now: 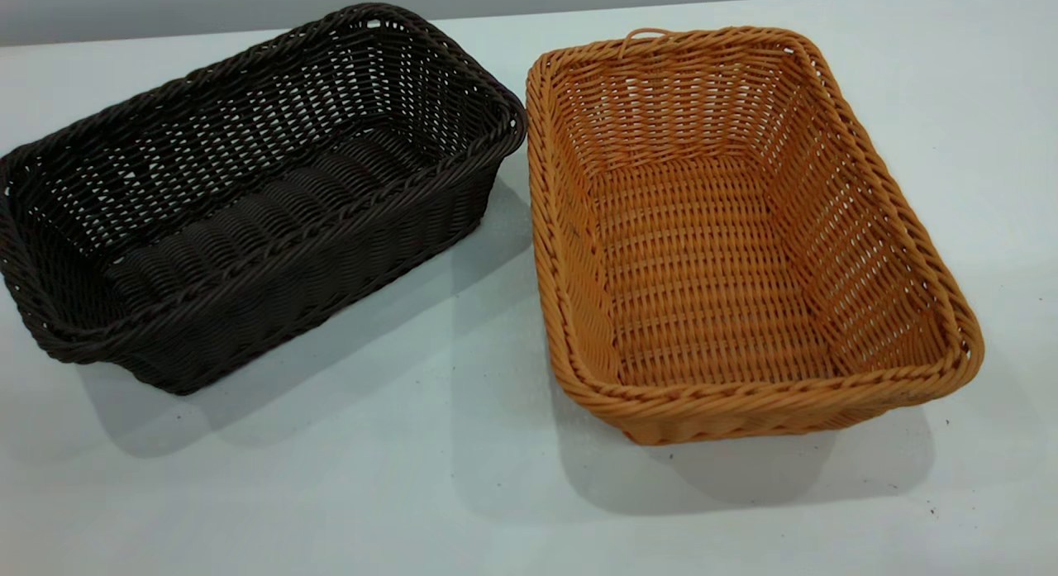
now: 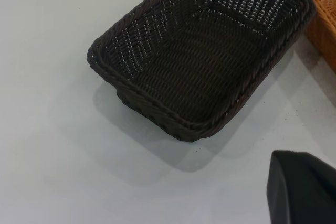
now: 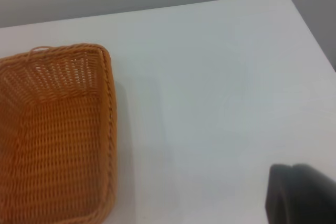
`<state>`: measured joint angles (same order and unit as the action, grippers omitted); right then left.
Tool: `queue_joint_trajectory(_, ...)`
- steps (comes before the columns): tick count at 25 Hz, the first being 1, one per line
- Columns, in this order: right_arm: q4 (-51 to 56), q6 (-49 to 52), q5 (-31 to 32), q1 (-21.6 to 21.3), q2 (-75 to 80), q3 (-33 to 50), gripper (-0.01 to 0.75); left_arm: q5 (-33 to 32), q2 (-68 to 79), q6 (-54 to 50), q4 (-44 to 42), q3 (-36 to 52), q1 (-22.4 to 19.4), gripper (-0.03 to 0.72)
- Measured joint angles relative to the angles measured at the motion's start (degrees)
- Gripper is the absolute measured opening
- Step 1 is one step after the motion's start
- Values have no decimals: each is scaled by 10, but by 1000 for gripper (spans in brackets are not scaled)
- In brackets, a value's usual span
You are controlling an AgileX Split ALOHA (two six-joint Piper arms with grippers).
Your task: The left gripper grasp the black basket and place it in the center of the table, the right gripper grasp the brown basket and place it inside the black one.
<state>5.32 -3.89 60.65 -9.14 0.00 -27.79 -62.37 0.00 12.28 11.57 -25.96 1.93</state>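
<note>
Table: white, carries both baskets side by side, close at one corner, whether touching unclear. Brown basket on the right side, upright, empty. Black basket on the left side, angled, empty, not centred. Neither lifted; nothing nested. Whole task appears still ahead. Left gripper and right gripper: only a dark edge shows in each wrist view, apart from the baskets; grip state cannot be told.

Dark brown-black woven basket, orange-tan woven basket, speckled white table
</note>
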Motion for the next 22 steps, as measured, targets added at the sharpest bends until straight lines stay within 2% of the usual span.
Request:
queue_joint_trajectory(13,48,-2,-9,4,0,-3,0,5,8,-3,-2,-3,0,-1)
queue_joint_trajectory(22,46,-1,-27,41,105,-84,0,44,129,-19,-25,-73,0,-1)
